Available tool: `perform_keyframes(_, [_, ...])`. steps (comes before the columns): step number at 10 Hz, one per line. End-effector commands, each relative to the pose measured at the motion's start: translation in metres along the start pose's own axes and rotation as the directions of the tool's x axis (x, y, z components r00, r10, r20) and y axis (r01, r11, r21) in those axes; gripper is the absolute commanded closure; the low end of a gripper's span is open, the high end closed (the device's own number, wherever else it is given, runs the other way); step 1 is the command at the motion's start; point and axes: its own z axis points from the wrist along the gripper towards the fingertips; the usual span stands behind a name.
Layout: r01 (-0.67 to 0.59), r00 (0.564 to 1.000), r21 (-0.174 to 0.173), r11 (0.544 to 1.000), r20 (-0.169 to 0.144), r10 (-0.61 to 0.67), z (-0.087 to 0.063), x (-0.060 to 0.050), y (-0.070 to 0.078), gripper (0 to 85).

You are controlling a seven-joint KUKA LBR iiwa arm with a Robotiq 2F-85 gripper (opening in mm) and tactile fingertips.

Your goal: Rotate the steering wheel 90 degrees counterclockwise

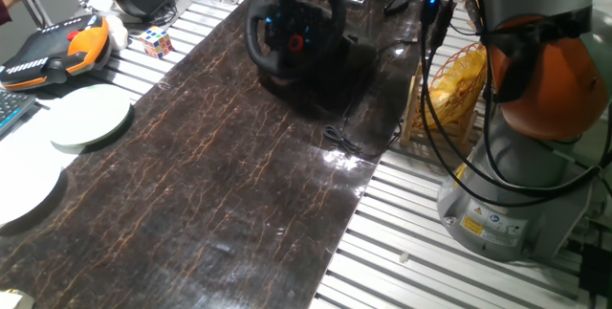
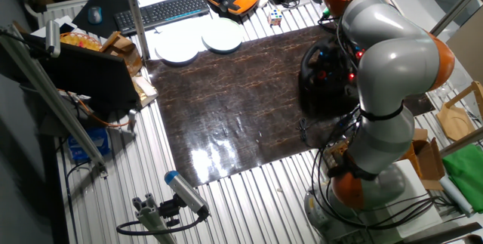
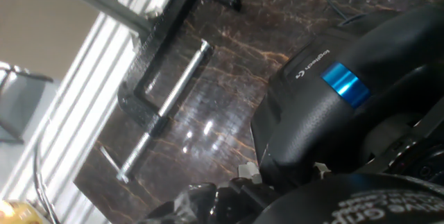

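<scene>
The steering wheel, matte black with a thick round rim and blue-lit hub buttons, is seen at twelve o'clock on the glossy, brown-veined dark mat. A metal C-clamp is fixed at the mat's edge. The gripper's state cannot be told from these views.
</scene>
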Motion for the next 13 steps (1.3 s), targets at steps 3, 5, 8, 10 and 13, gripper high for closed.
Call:
perform_keyframes(3, [0.027,1.000,0.007,1.000,0.002,-0.027,-0.002,0.007,-0.001,84.0])
perform_keyframes(5, [0.043,0.999,0.025,0.999,-0.004,-0.043,-0.002,0.011,-0.001,84.0])
perform_keyframes(8, [0.092,0.996,0.019,0.996,-0.020,-0.092,0.000,0.013,0.001,84.0])
perform_keyframes(10, [0.134,0.991,0.027,0.991,-0.032,-0.133,0.001,0.016,0.002,84.0])
perform_keyframes(13, [0.205,0.977,0.028,0.978,-0.059,-0.203,0.003,0.018,0.000,84.0])
